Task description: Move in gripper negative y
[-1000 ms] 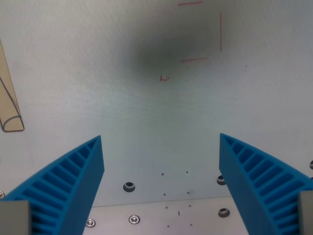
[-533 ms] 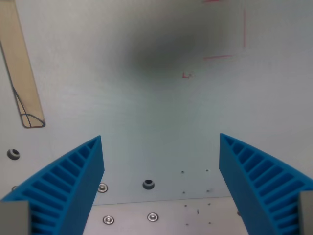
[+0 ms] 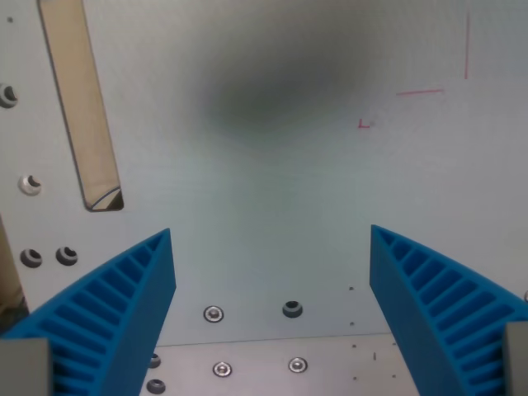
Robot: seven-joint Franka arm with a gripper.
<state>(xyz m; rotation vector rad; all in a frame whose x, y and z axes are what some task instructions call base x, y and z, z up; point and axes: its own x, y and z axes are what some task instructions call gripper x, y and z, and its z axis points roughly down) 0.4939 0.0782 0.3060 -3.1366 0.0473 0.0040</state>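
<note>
My gripper (image 3: 272,247) is open and empty, its two blue ribbed fingers (image 3: 124,305) at the bottom left and bottom right of the wrist view. It hangs above a flat white tabletop (image 3: 272,190) with nothing between the fingers. Thin red pen marks (image 3: 429,87) and a small red corner mark (image 3: 364,124) lie on the surface at the upper right. A soft dark shadow (image 3: 272,91) falls on the table above the gap.
A long tan slot (image 3: 82,103) cuts the table at the upper left. Screws and holes (image 3: 31,183) dot the wrist view's left edge. More screws (image 3: 252,312) sit along a metal plate seam (image 3: 272,363) at the bottom.
The whole scene has shifted to the wrist view's right, so the camera has moved left. The tan slot has come further into view and the red marks have slid toward the right edge.
</note>
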